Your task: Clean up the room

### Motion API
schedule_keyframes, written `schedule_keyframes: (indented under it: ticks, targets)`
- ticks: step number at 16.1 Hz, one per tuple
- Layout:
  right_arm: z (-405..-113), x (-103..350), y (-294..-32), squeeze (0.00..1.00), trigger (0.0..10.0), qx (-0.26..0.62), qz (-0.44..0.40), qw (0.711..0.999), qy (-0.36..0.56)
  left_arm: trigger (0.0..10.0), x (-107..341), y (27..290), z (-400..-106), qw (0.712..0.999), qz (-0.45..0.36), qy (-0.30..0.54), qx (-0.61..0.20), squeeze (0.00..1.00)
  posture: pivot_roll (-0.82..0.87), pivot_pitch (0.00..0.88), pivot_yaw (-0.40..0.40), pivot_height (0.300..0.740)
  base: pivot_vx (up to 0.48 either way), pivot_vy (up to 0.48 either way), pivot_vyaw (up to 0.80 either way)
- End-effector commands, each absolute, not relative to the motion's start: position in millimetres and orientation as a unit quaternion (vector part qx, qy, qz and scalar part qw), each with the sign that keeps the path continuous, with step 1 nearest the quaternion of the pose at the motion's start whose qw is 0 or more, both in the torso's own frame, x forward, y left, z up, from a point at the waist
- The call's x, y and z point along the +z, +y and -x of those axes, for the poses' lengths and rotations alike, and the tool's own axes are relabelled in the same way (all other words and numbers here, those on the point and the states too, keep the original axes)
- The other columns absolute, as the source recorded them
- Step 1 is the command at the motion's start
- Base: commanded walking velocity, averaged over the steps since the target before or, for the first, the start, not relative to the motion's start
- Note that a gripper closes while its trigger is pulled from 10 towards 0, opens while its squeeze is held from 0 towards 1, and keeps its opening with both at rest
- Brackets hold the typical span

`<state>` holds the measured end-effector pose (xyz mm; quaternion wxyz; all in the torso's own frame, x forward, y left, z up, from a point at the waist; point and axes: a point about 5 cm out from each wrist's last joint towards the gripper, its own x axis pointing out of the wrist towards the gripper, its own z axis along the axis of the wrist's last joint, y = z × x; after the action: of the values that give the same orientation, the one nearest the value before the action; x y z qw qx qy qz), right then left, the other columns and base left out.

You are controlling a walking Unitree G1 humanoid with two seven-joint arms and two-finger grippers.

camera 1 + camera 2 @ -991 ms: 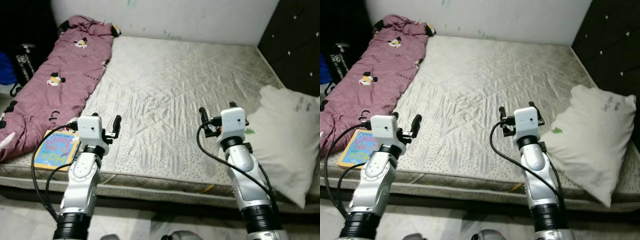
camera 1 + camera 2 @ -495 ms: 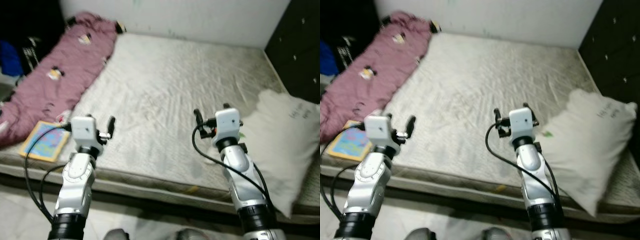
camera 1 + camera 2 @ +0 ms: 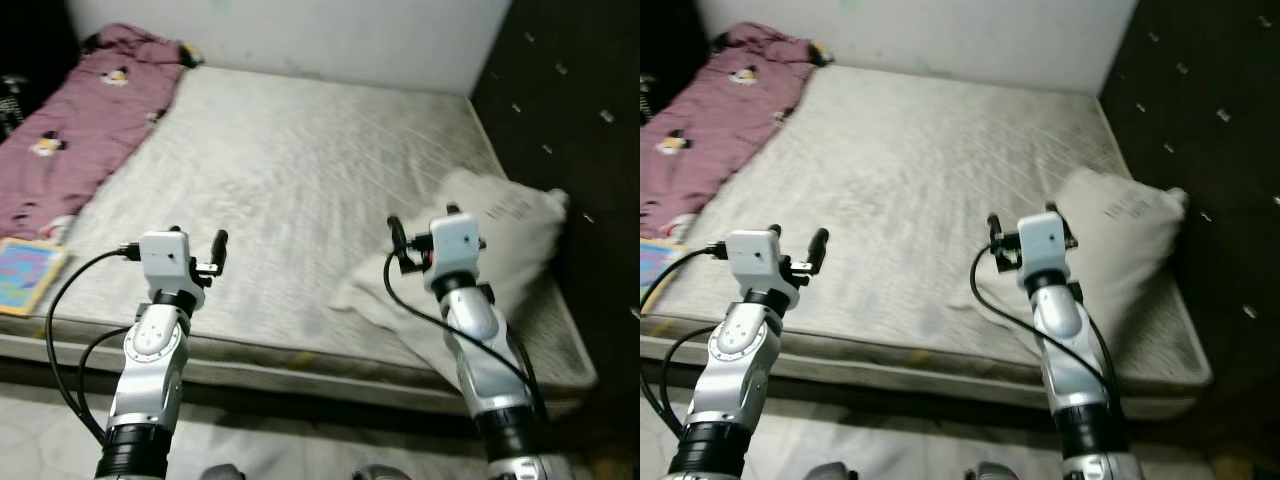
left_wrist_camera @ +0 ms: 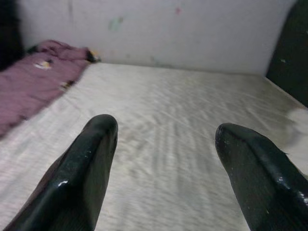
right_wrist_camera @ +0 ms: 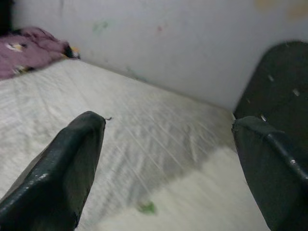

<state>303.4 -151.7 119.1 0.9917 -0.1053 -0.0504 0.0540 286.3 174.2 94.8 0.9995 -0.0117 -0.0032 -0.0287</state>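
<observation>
**Q:** What fills the frame, and how far along does the tidying look?

**A:** A bare quilted mattress [image 3: 300, 170] spans the centre of the head view, its near edge running along the lower third. A maroon printed blanket [image 3: 75, 110] lies bunched along the upper left, against the wall. A pale pillow [image 3: 490, 245] slumps at the right edge of the bed, beside a dark studded panel [image 3: 570, 120] that takes up the upper right. A colourful book [image 3: 25, 275] sits at the far left, on the mattress corner. Judging by this, the clean-up is barely under way: blanket unfolded, pillow askew, book not put away.

**Q:** And the robot's hands?

**A:** Both are raised over the near edge of the bed, empty. The left hand [image 3: 200, 252] hovers at lower left of centre, well apart from the book and the blanket; its wrist view shows the two black fingers [image 4: 84, 178] spread wide with only mattress between them. The right hand [image 3: 420, 232] sits right of centre, near the pillow but not touching it; its fingers [image 5: 62, 166] also stand wide apart, with the pillow's pale cloth beyond them.

**Q:** What is likely next?

**A:** The pillow lies closest to the right hand, so it seems the probable first target.
</observation>
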Motion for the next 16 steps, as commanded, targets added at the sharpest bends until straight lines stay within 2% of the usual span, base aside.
schedule_keyframes:
  ticks: [1,12,16]
  targets:
    - [-302.4,117.5,-158.7,0.00,10.0,0.043,0.106,0.992,-0.045,10.0,95.8,166.3,-287.6,0.999,0.012,-0.004,-0.039,0.00,-0.01,0.000,-0.026,0.740,0.000,-0.356,0.00]
    - [-303.0,117.2,-159.6,0.00,10.0,0.042,0.105,0.993,-0.044,10.0,98.8,166.4,-288.3,0.999,0.029,-0.018,-0.040,0.00,-0.01,0.000,-0.030,0.740,0.000,-0.031,-0.04]
    - [-303.1,117.4,-159.7,0.00,10.0,0.042,0.106,0.992,-0.044,10.0,98.7,165.6,-288.3,0.998,0.032,-0.018,-0.044,0.00,-0.01,0.000,-0.029,0.740,0.250,0.000,-0.12]
